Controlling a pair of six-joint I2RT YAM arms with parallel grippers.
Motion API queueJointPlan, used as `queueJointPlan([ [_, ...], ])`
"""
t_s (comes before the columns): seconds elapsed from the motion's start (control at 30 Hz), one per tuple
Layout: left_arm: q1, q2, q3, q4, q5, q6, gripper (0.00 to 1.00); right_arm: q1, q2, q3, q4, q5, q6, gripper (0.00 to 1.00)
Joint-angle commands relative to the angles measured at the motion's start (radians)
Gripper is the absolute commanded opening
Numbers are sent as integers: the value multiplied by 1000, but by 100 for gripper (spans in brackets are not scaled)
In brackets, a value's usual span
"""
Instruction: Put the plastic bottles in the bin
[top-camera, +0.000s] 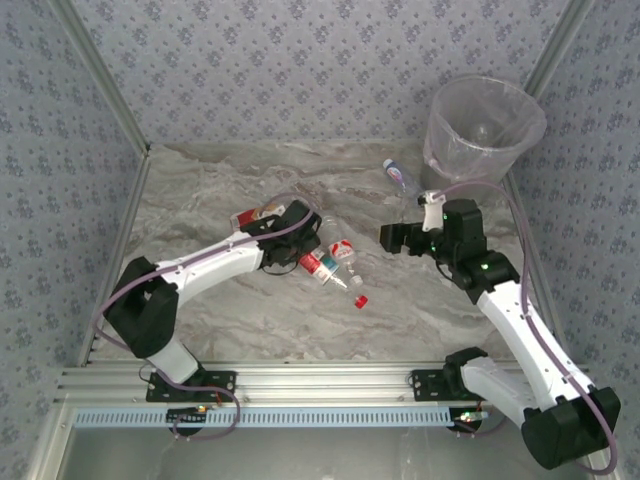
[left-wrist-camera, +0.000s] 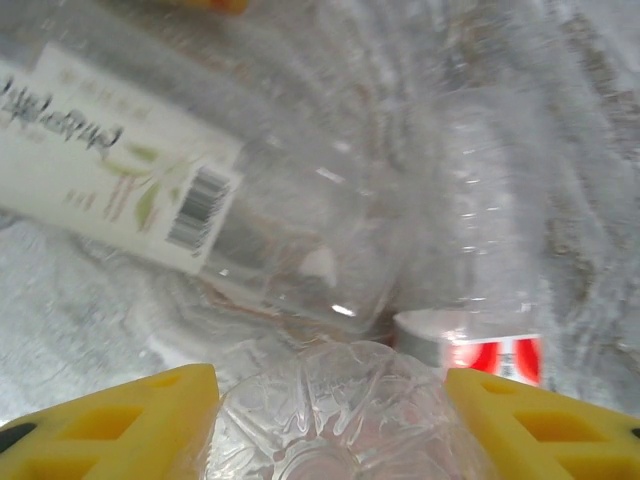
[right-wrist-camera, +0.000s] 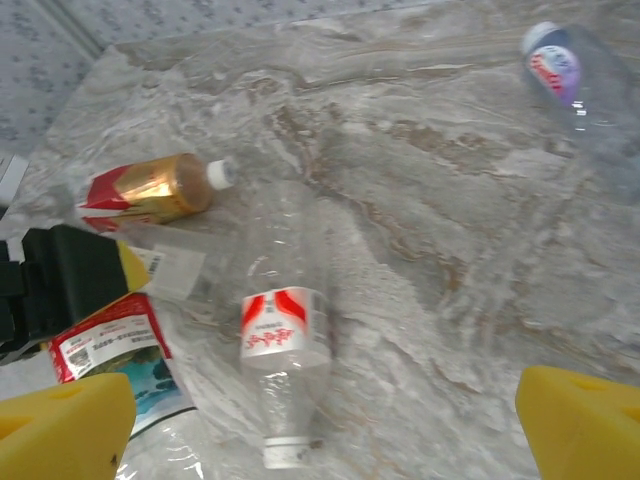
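This looks like a robot test booth in a lab or workshop, dressed up to seem homely. Flower-patterned wallpaper (top-camera: 300, 60) hangs as flat panels on three sides, beyond and outside both grippers, framed by bare metal posts (top-camera: 100, 70). The table (top-camera: 230, 190) under the left gripper (top-camera: 310, 248) and right gripper (top-camera: 390, 238) has a marble-look surface. Behind the grippers, both arms are bolted to a metal rail (top-camera: 330, 380). Plastic bottles (top-camera: 325, 265) lie scattered by the left gripper, and a bin (top-camera: 485, 125) stands just beyond the right one.
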Motion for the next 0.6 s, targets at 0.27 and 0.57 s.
queueJointPlan([
  [0.27,57,-64,8,217,118,371,43,116,139,-3,136,-165,20,100],
  [0.57,103,-91,12,337,254,527,43,160,295,63,130,-375,17,100],
])
